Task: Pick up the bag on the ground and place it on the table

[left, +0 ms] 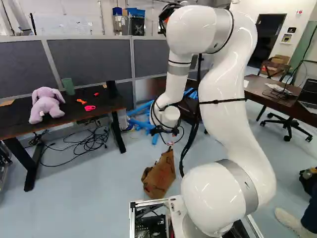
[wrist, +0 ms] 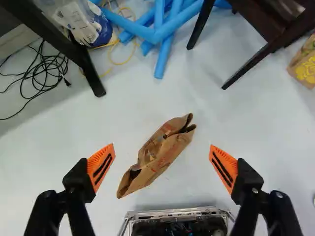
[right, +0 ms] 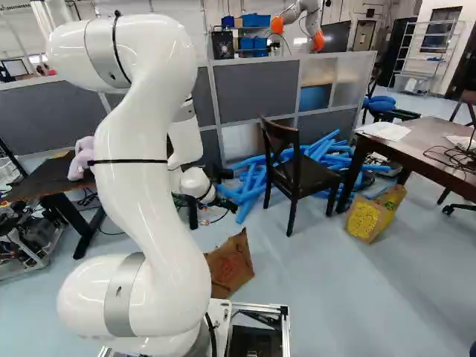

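Note:
My gripper (left: 170, 135) hangs high over the floor in the left base view, above a brown paper bag (left: 159, 174). Seen from the wrist, the gripper (wrist: 162, 167) is open, its orange-padded fingers wide apart. The crumpled bag (wrist: 158, 155) lies on the floor below, framed by the two fingers and touched by neither. In the right base view the same bag (right: 230, 263) sits just ahead of the base. A dark table (left: 74, 115) stands at the left of the left base view.
The table carries a purple plush toy (left: 46, 105), a green cup (left: 68, 86) and small orange and pink items. Cables (left: 84, 141) lie beneath it. Blue foam tubes (right: 256, 178), a dark chair (right: 294, 167) and a yellow-patterned bag (right: 374, 214) stand beyond. Another robot (right: 301, 18) is farther back.

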